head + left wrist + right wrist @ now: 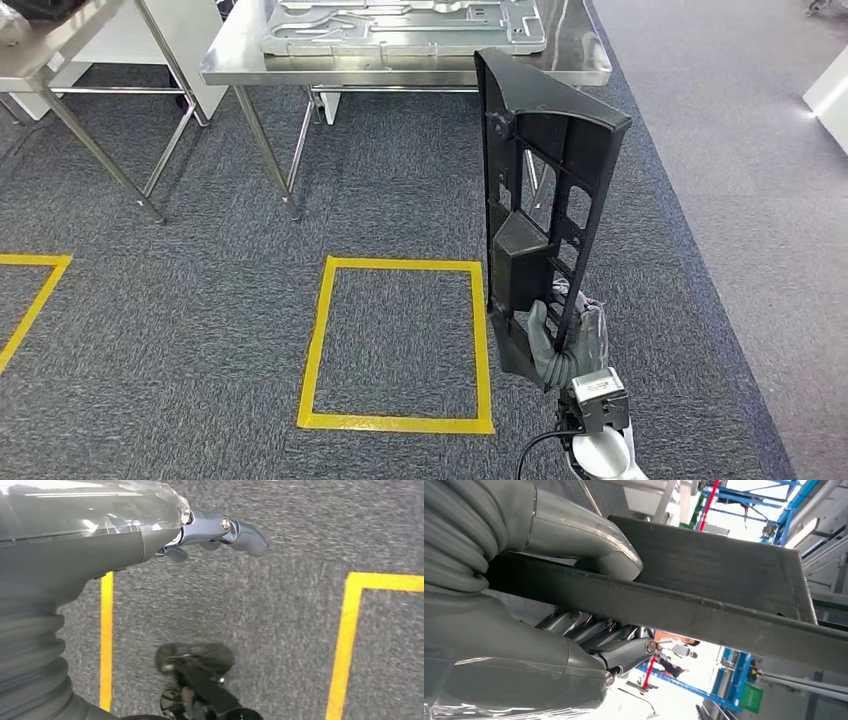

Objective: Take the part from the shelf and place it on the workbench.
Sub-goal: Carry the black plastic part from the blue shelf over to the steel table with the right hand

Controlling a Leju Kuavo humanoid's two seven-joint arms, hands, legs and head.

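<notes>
A long black plastic part with cut-outs stands upright in my right hand, which grips its lower end. In the right wrist view the thumb lies over the part's dark edge and the fingers wrap beneath it. Ahead stands the steel workbench, its front edge just beyond the part's top. My left hand hangs above the carpet with its fingers loosely curled and nothing in them.
A large grey moulded panel lies on the workbench. Another steel table stands at the left. A yellow taped square marks the carpet in front of me, and another taped corner lies farther left.
</notes>
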